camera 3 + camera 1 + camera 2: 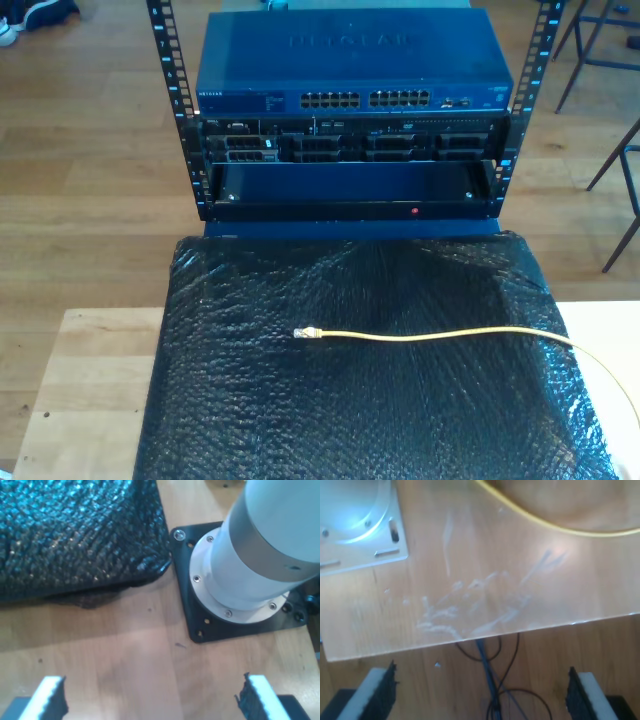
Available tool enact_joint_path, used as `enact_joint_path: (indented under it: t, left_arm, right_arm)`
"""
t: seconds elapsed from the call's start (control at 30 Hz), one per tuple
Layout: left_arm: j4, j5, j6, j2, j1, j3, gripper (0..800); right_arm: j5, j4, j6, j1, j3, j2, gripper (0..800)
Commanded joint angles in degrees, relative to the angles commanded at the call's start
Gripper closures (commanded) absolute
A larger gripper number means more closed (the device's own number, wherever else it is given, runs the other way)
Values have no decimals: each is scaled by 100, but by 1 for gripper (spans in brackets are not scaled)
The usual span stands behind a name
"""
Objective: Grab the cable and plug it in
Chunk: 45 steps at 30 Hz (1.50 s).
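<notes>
The yellow cable (430, 336) lies across the black bubble-textured mat (360, 400) in the exterior view. Its small clear plug (307, 333) points toward the exterior view's left, and the cable runs off past the mat's right edge. Beyond the mat stands a rack with a blue network switch (350, 75) showing rows of ports. An arc of the cable (555, 526) crosses the pale table in the second wrist view, well away from my second gripper (480, 680), which is open and empty. My first gripper (152, 690) is open over bare wood, beside the mat (75, 535).
A white arm base (260, 555) on a black mounting plate (200, 630) stands close to my first gripper. A white plate (360, 525) lies on the table (470, 570) near my second gripper. Beyond the table edge, dark wires (490, 680) lie on the floor.
</notes>
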Motion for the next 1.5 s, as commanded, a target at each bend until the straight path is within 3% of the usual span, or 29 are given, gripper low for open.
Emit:
enact_joint_path:
  t: [0.27, 0.53, 0.8, 1.0, 1.5]
  left_arm:
    - [-35, 35, -378, -9, -378, -53, 0]
    - [-53, 62, -712, -26, -712, -53, 0]
    - [-193, 62, -809, -9, -826, -97, 0]
    - [-343, 211, -862, 18, -905, -255, 0]
    - [-651, 299, -1354, 35, -1459, -299, 0]
  right_arm:
    - [299, 141, 554, 756, -475, 387, 4]
    - [703, 835, 879, 1037, -941, 554, 6]
    - [774, 1064, 1319, 1486, -1196, 624, 6]
    - [782, 1565, 1644, 1705, -1495, 862, 7]
    - [738, 1802, 2585, 2840, -1960, 1196, 6]
